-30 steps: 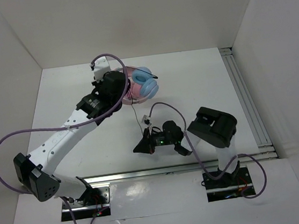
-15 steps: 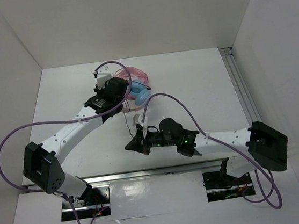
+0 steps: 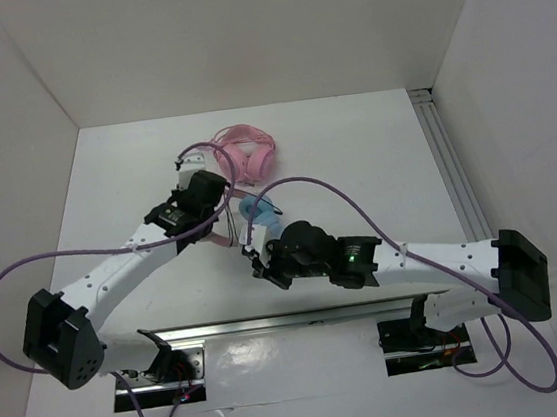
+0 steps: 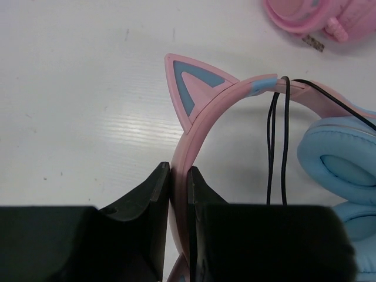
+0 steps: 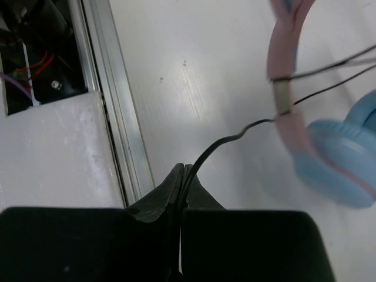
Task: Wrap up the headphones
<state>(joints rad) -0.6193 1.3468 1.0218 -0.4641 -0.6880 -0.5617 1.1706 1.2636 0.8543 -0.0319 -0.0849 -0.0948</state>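
The headphones (image 4: 235,94) have a pink cat-ear headband and light-blue ear cups (image 4: 341,153). In the top view a blue cup (image 3: 256,209) shows between the two wrists at table centre. My left gripper (image 4: 179,176) is shut on the pink headband. The thin black cable (image 4: 276,147) loops twice over the headband. My right gripper (image 5: 184,170) is shut on the black cable (image 5: 235,134), which runs from its tips up to the headband (image 5: 282,53). In the top view the right gripper (image 3: 257,258) sits just near-side of the headphones, and the left gripper (image 3: 225,233) sits to their left.
All-pink headphones (image 3: 247,152) lie behind, toward the back of the table, and also show in the left wrist view (image 4: 317,14). A metal rail (image 5: 114,117) runs along the near edge. Another rail (image 3: 456,178) lines the right side. White walls enclose the table.
My left arm has drawn the headphones toward the near side, away from the all-pink pair. My right arm has risen and now sits right beside the headphones.
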